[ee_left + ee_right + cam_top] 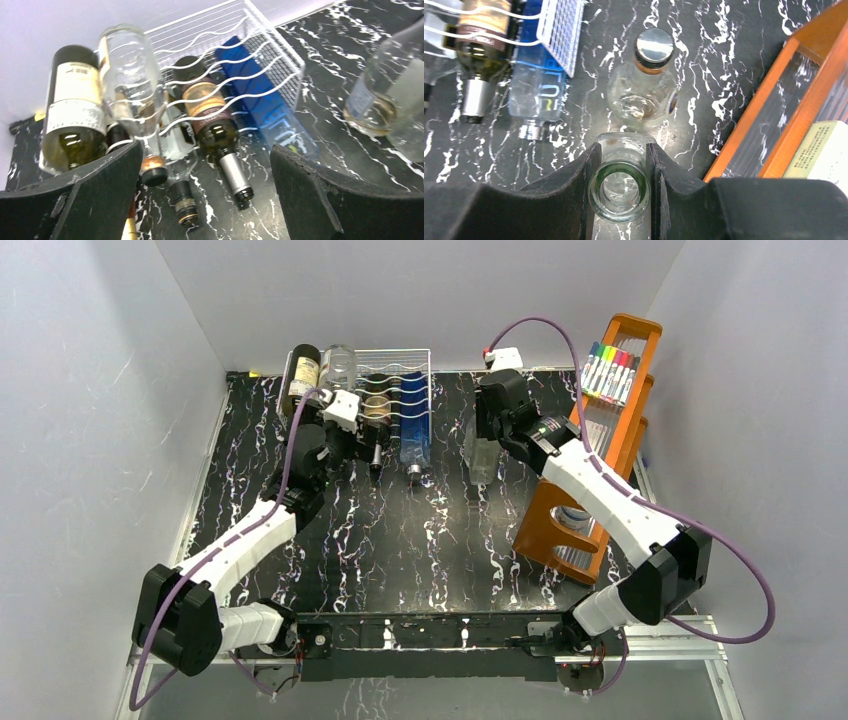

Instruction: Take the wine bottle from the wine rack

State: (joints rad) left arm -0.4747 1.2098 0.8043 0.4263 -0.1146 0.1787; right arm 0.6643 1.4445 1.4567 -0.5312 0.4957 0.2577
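Left wrist view: the empty left gripper (205, 150) gapes before the wine rack (272, 52) and should centre on the wine bottle (210, 120) just ahead, while the right gripper (623, 150) clamps a clear bottle (620, 216).

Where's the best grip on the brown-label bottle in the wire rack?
The foil-capped neck: it juts out of the wire rack's open front, clear of the wavy wires caging the brown-label bottle's body. Come from the near side, open left gripper straddling the neck sideways.
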